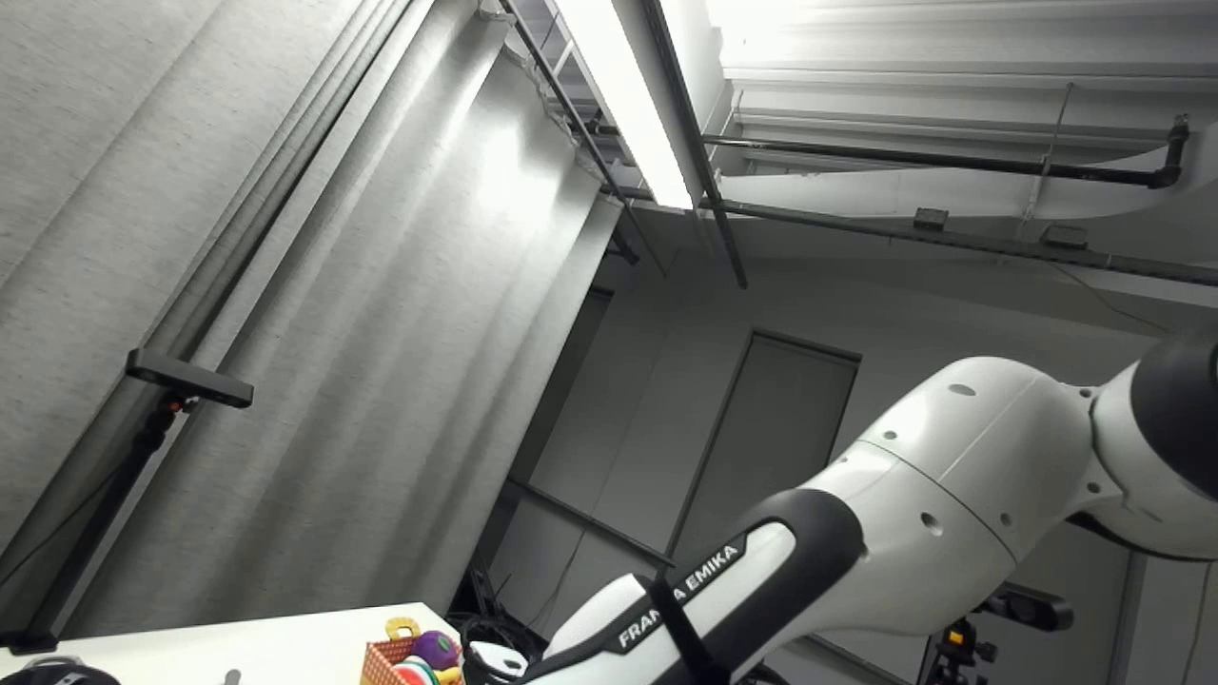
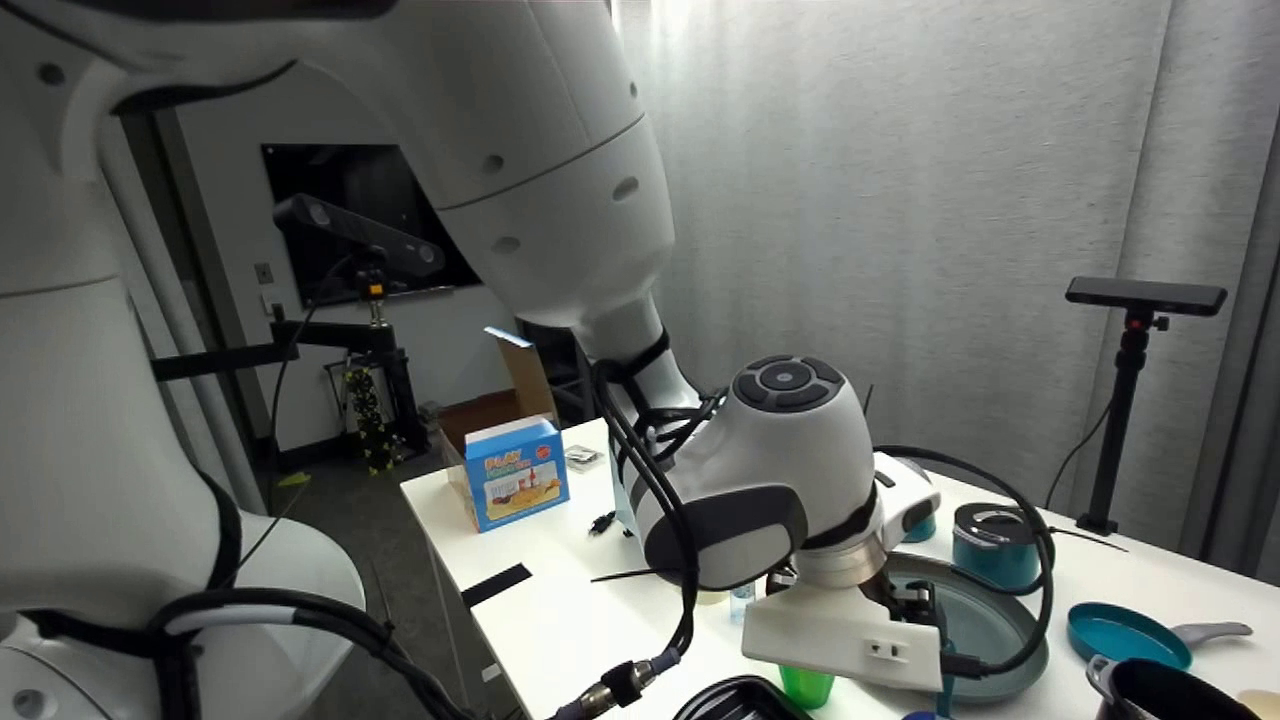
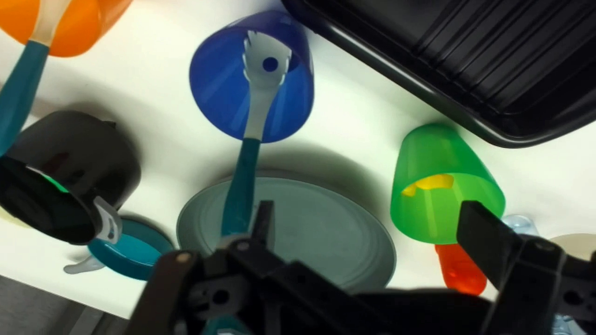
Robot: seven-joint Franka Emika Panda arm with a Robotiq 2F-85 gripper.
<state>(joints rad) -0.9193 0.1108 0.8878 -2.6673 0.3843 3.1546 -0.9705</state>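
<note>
The gripper (image 3: pixel 370 223) stands with its 2 fingers wide apart in the wrist view, and a gray plate (image 3: pixel 321 223) shows beyond the gap, its lower edge hidden behind the gripper itself. A pasta server (image 3: pixel 254 121) has its head in a blue cup (image 3: pixel 221 88); its teal handle crosses in front of the plate and disappears behind 1 finger, and whether they touch I cannot tell. The other fingertip overlaps the rim of a green cup (image 3: pixel 430 160), inside which a yellow piece (image 3: pixel 435 181) shows too little of itself to name. A red object (image 3: pixel 461 272) is partly covered by that cup. A black tray (image 3: pixel 447 70), an orange cup (image 3: pixel 86 25) and a dark pot (image 3: pixel 84 144) are all cut off by the frame. In an exterior view, a white housing (image 2: pixel 840 635) hides most of the gripper; in an exterior view, the arm (image 1: pixel 952 476) runs out past the bottom edge, with the gripper out of sight.
</note>
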